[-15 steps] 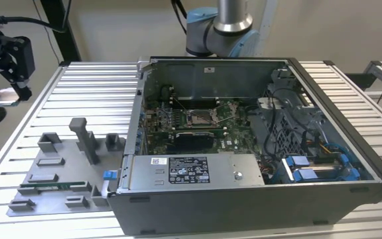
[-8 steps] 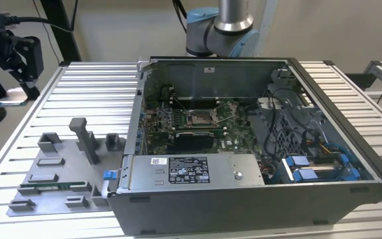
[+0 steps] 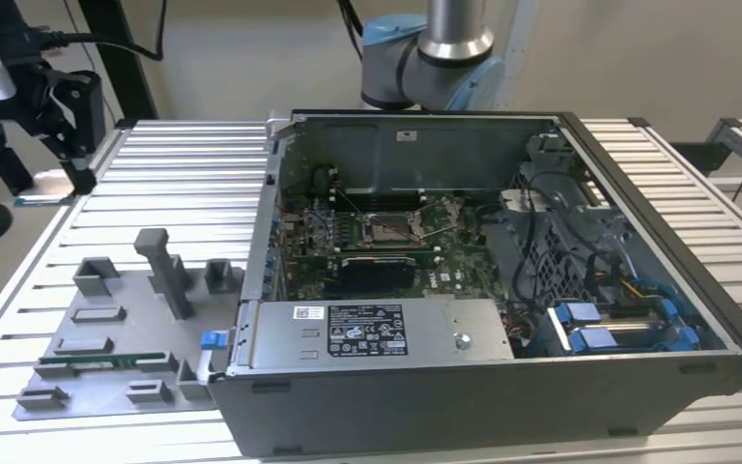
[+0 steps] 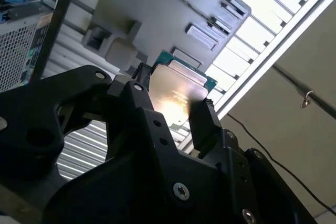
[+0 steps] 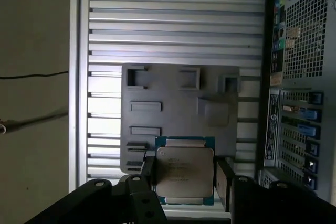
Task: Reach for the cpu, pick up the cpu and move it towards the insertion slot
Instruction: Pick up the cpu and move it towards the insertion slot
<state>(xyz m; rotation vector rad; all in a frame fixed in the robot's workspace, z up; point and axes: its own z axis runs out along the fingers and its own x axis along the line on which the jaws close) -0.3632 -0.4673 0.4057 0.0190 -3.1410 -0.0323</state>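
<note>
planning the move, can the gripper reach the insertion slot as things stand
Probably yes: the case is open and the insertion slot lies uncovered. The gripper, shut on the cpu, is over the fixture plate.

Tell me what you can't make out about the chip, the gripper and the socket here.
- The cpu: its underside faces away in both wrist views. In the second wrist view, glare washes out its top, and the body of the gripper covers one edge.
- The insertion slot: too small in the exterior view to tell its lever's position or whether it is empty.
</note>
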